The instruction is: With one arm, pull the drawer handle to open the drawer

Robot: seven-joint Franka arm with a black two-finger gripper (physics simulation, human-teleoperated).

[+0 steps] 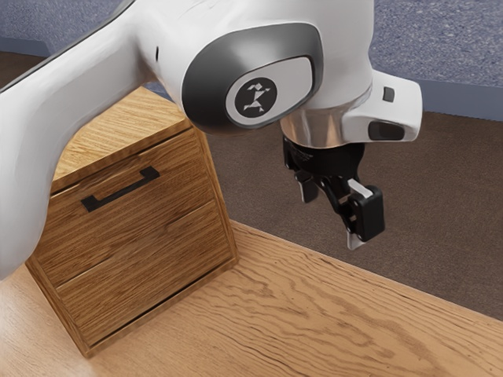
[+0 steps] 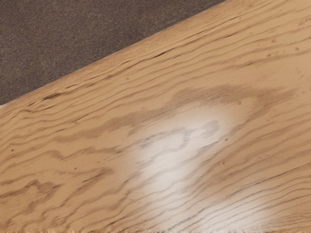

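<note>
Pincer (image 1: 334, 216) is seen open, held above desk (image 1: 314, 314) right of centre. Drawer handle (image 1: 119, 189) is located centre-left, well apart. Drawer (image 1: 149, 208) is seen shut.

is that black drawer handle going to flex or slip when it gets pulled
The black handle looks like a thin rigid bar fixed at both ends to the upper drawer, so it probably won't flex. Its smooth finish may be a bit slippery. The small cabinet sits on a glossy wooden table, so it might slide along with the pull.
</note>
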